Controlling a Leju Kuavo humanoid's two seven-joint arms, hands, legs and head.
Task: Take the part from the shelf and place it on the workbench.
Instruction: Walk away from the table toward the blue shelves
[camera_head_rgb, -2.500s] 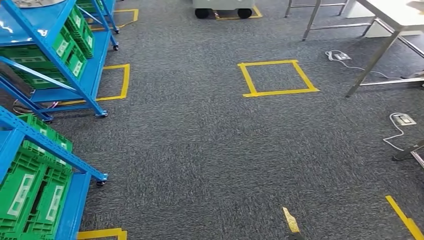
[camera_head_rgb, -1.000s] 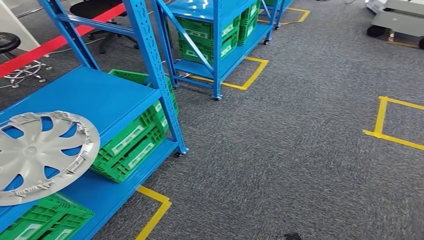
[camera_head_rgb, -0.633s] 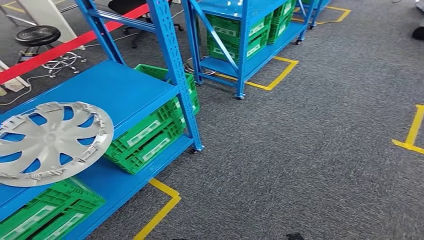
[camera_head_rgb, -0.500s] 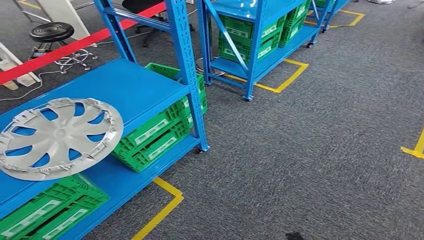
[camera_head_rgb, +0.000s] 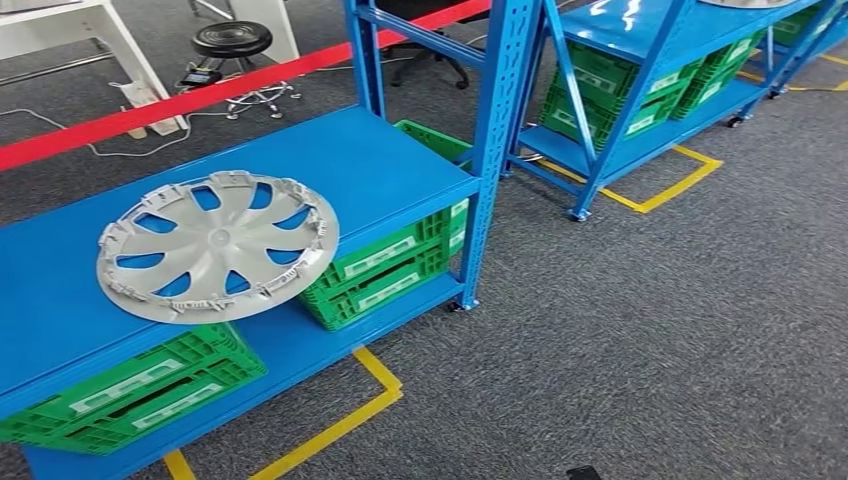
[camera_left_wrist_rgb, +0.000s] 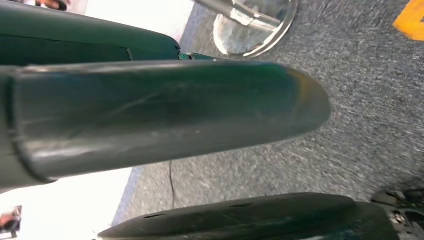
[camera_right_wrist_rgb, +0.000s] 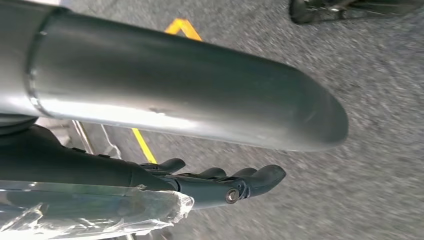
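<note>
The wheel cover (camera_head_rgb: 217, 245) lies flat on the blue shelf (camera_head_rgb: 400, 170), toward the left arm's side. The right hand (camera_right_wrist_rgb: 220, 182) hangs empty with fingers loosely apart; the left hand is empty too, but whether it is open I cannot tell.

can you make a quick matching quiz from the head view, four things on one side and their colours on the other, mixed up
Things:
1. wheel cover
2. crates
3. shelf frame
4. floor tape outline

Colours:
A. yellow
B. blue
C. silver grey
D. green

Pairs: 1-C, 2-D, 3-B, 4-A
</note>
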